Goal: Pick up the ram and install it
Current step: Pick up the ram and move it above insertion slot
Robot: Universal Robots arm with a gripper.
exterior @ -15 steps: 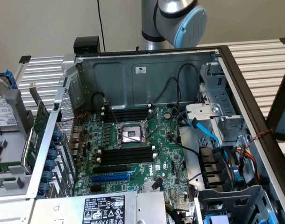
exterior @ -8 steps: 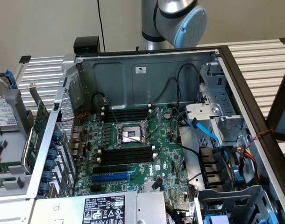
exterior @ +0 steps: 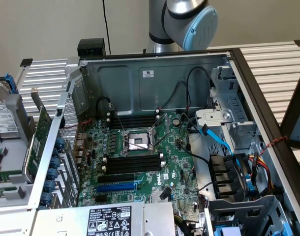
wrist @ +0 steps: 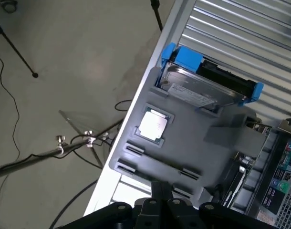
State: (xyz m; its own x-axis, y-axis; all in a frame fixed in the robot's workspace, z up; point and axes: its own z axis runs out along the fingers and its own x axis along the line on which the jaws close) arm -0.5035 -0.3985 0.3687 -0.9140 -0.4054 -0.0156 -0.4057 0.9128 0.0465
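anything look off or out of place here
nothing looks spilled or broken. the memory slots on the board are empty, and a cpu lies in the gray tray beside the case.

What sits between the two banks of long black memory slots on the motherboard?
The square silver processor socket, between upper bank and lower bank, in the exterior view.

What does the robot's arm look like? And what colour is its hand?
The arm is a shiny silver tube with a round light-blue cap on its joint. The hand is black, built from blocky pieces with rounded knobs along it.
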